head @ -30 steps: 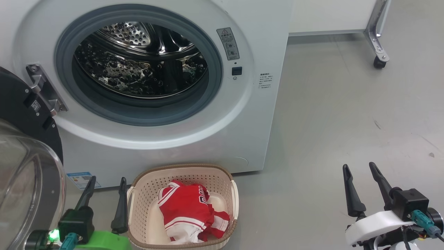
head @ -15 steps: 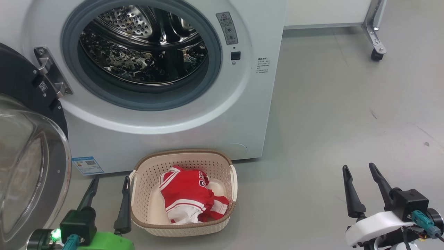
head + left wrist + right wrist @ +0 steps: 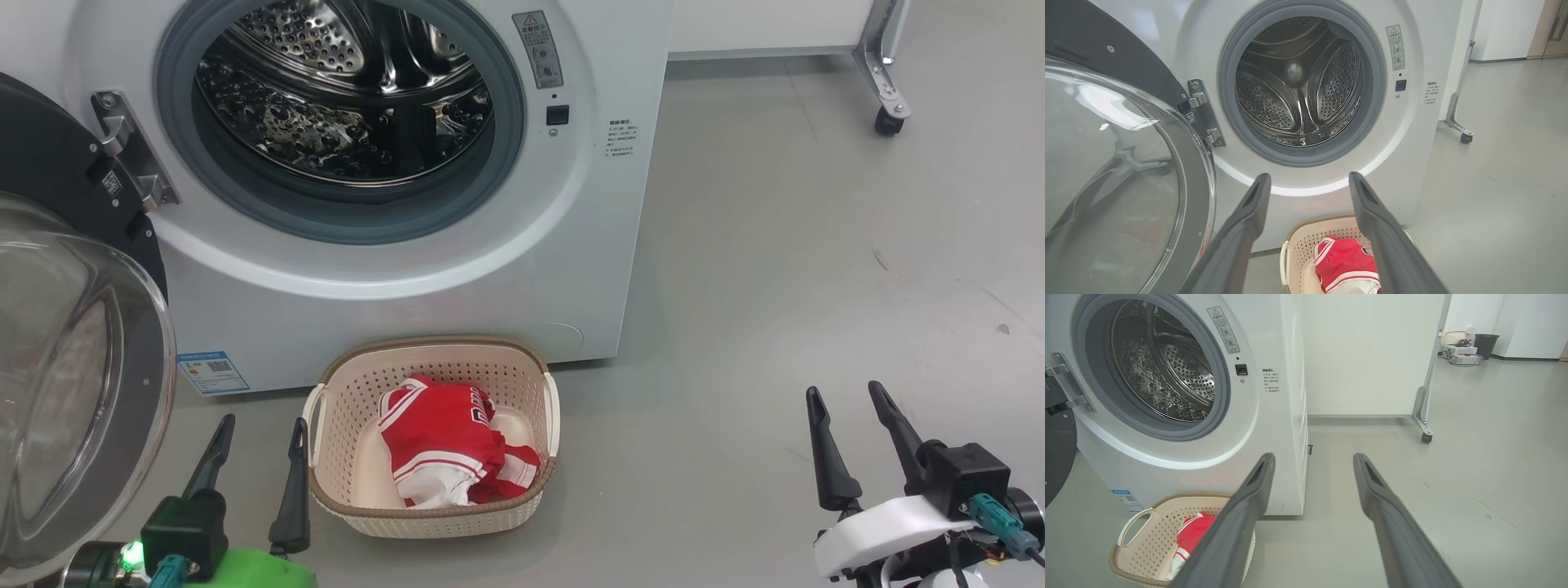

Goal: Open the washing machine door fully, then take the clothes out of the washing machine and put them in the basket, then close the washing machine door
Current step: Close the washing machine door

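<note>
The robot's base has rolled back since a second ago: the whole scene has slid up the view, machine and basket together, while both grippers sit at the same bottom corners.

One washing machine [image 3: 408, 269], big and white, fills the upper left, its steel drum [image 3: 343, 106] wide open to view and nothing lying in it. One washing machine door [image 3: 73, 343] is swung out on its hinge [image 3: 131, 159] at the left, glass bowl bulging toward the camera, right beside the left arm. Grey floor [image 3: 775, 245] runs off to the right, with one caster [image 3: 886, 122] of a white panel far back.

One basket [image 3: 433, 347] stands on the floor just before the machine's foot, two white handles at its sides.

Two grippers, both low, fingers pointing up the view. The left gripper [image 3: 264, 420], jaws spread wide and holding nothing, hangs between door and basket, its inner finger just beside the basket's left handle. The right gripper [image 3: 843, 389], likewise spread and empty, hovers over bare floor, well apart from everything.

The clothes [image 3: 441, 445], one red-and-white bundle, lie inside the basket. One blue sticker [image 3: 211, 371] sits at the machine's lower left.
</note>
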